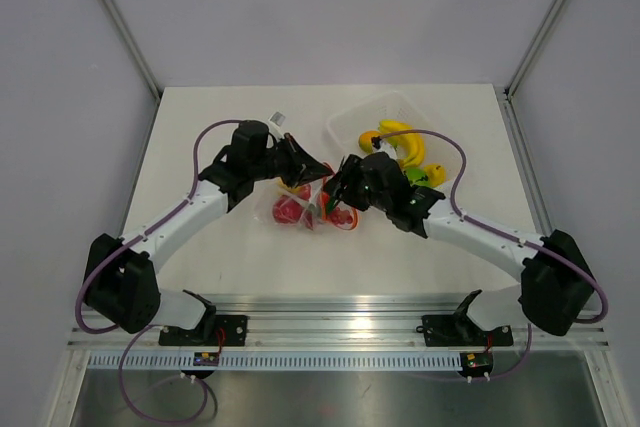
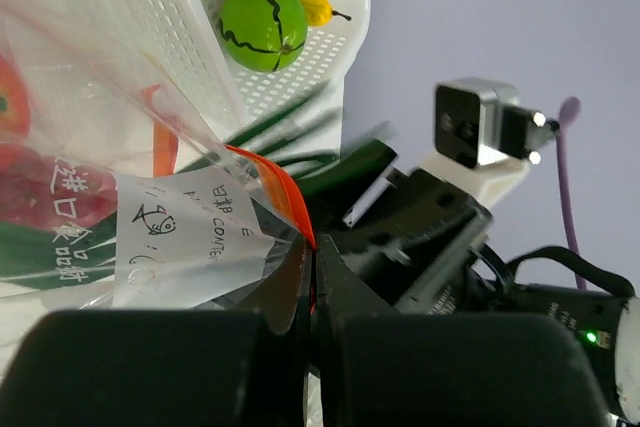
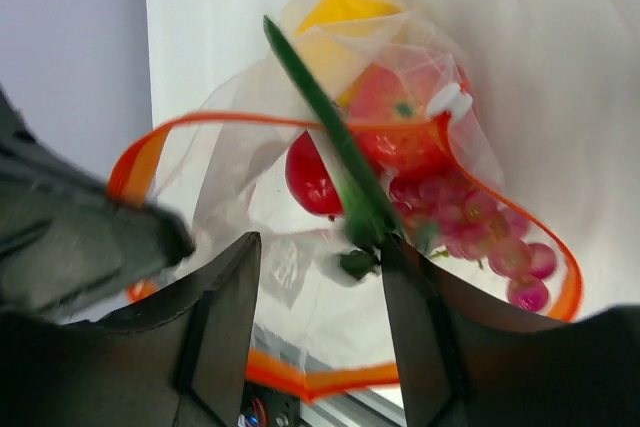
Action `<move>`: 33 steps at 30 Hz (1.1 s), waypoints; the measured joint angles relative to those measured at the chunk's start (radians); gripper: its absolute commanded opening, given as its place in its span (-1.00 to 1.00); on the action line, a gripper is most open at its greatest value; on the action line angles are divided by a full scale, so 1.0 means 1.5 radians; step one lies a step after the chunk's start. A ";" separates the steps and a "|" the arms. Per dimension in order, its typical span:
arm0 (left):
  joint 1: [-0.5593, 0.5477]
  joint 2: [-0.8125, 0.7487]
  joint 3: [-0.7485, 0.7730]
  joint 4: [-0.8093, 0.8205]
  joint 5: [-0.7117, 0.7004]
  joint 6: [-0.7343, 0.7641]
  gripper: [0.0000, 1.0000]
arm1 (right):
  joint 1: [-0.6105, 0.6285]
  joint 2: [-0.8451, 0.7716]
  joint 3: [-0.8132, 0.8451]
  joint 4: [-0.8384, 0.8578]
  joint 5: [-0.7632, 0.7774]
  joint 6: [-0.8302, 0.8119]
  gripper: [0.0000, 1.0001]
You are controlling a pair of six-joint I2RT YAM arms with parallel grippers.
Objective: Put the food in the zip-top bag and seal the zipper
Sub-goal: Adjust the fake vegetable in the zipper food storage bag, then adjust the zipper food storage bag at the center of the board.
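The zip-top bag [image 1: 300,209] lies at mid-table between both grippers, mouth held open. My left gripper [image 2: 315,259] is shut on the orange-red zipper [image 2: 270,172] at one end of the mouth; it also shows in the top view [image 1: 308,169]. My right gripper [image 3: 320,267] is open over the mouth. A green stalk [image 3: 330,137] slants into the bag, its end resting against my right finger [image 3: 430,337]. Inside are a yellow pepper [image 3: 340,27], red round fruits [image 3: 320,177] and red grapes [image 3: 470,232]. The zipper [image 3: 220,122] rings the open mouth.
A translucent white tray [image 1: 345,122] stands behind the right gripper [image 1: 338,187] and holds a banana [image 1: 400,132], a green round fruit [image 2: 262,25] and a yellow piece [image 1: 435,172]. The two grippers are close together over the bag.
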 measured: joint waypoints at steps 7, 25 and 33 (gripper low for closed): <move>0.005 -0.002 0.005 -0.002 0.001 0.001 -1.00 | 0.002 -0.136 0.011 -0.130 0.045 -0.082 0.32; 0.007 -0.002 0.046 -0.008 0.004 0.003 -1.00 | -0.066 -0.318 -0.196 -0.169 0.057 -0.019 0.09; 0.007 -0.004 0.047 -0.012 0.004 0.002 -1.00 | -0.098 -0.332 -0.228 -0.110 0.045 0.046 0.10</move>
